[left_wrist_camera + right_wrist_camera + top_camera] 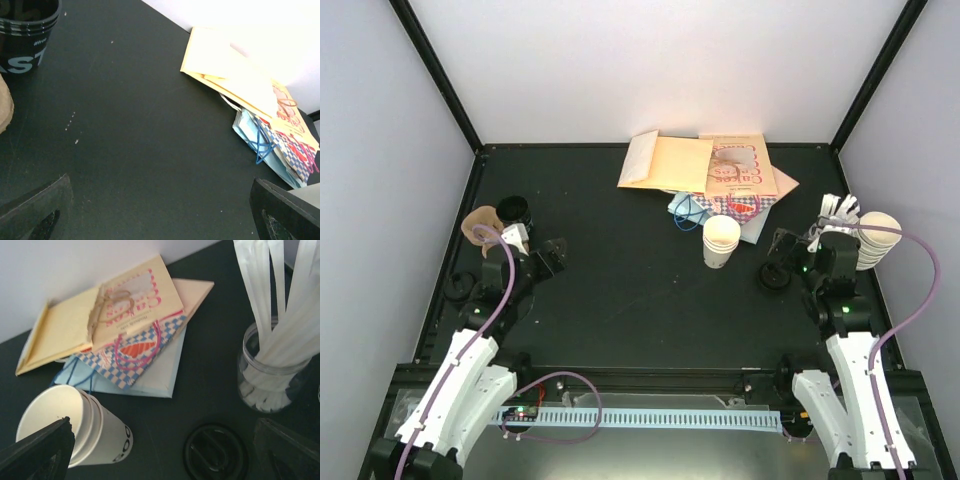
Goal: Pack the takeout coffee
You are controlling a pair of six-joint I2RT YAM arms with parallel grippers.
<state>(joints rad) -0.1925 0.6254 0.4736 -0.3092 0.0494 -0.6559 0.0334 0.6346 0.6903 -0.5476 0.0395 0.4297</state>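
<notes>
left gripper (pixel 553 254) spread, raised; right gripper (pixel 786 250) likewise.

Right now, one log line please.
left gripper open, empty | right gripper open, empty, near black lid | cup stack lidless | bags flat at back

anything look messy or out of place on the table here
No spill or damage shows. The flat paper bags at the back lie in an untidy, fanned-out pile, each at its own angle. A black lid lies loose on the table beside the stacked cream cups, on no cup.
</notes>
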